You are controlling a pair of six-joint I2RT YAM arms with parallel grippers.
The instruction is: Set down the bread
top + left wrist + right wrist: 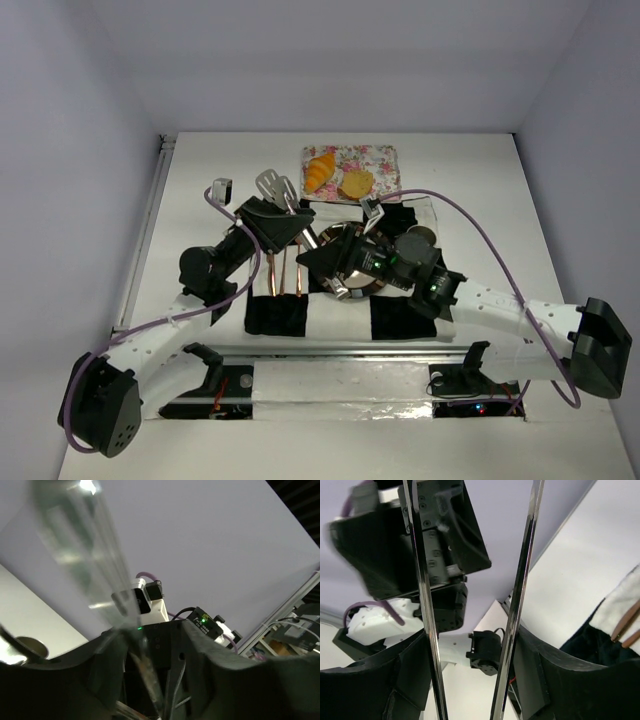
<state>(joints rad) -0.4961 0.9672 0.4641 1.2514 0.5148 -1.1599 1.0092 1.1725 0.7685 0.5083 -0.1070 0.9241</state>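
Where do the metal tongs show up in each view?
Top external: tongs, heads near the napkin, upper centre.
Left wrist: blurred shiny strip, upper left, probably them.
Right wrist: two bright arms running top to bottom.
Shared: copper handles, top and right wrist views.

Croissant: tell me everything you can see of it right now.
The golden-orange curved croissant lies flat on the left part of the pink floral napkin near the white table's far edge. Its surface looks ridged. The round tan bun sits just right of it; contact is unclear. Only the top view shows it.
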